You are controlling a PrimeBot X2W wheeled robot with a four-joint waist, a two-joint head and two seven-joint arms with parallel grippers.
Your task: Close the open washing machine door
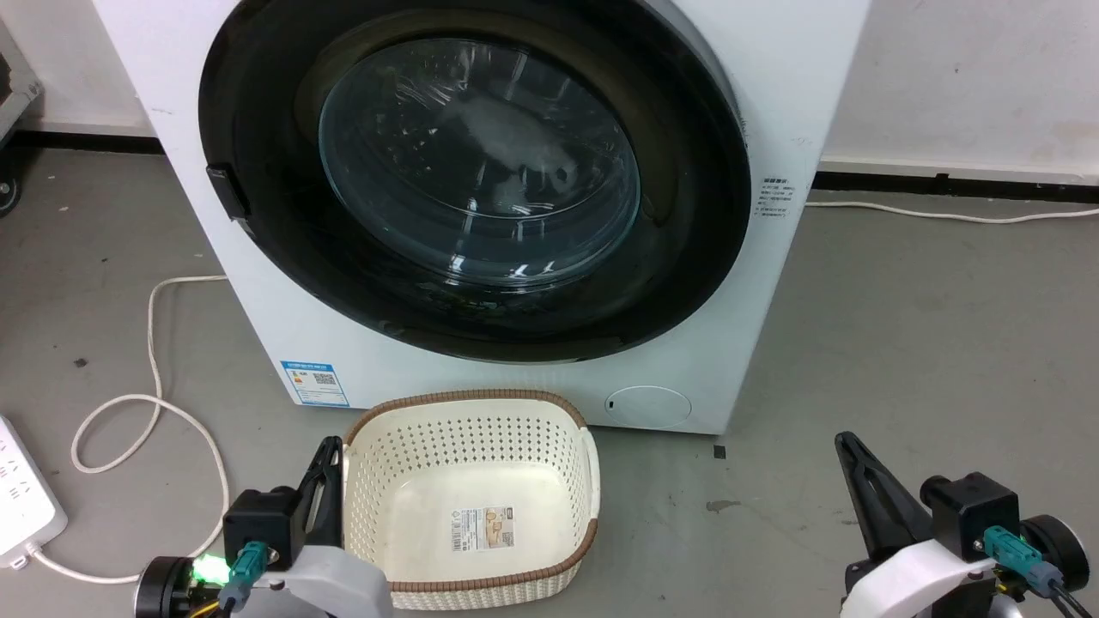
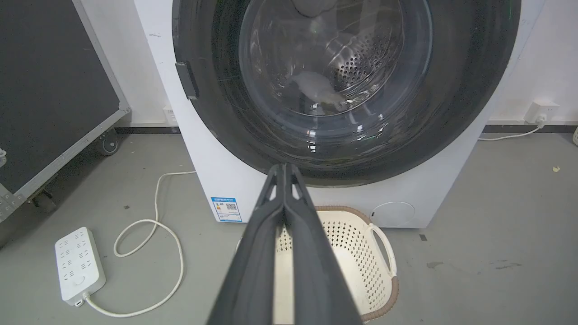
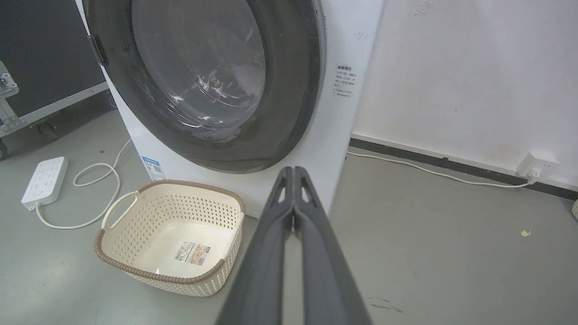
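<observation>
The white washing machine stands ahead on the grey floor. Its round black-rimmed door lies flat against the front, its clear glass window showing the steel drum behind. A small black handle sits on the door's left edge. My left gripper is low at the left, shut and empty, beside the basket. Low at the right, well clear of the machine, my right gripper is shut and empty too.
A cream perforated basket sits on the floor right before the machine. A white power strip and looped cable lie at the left. A wheeled black case stands left; a wall right.
</observation>
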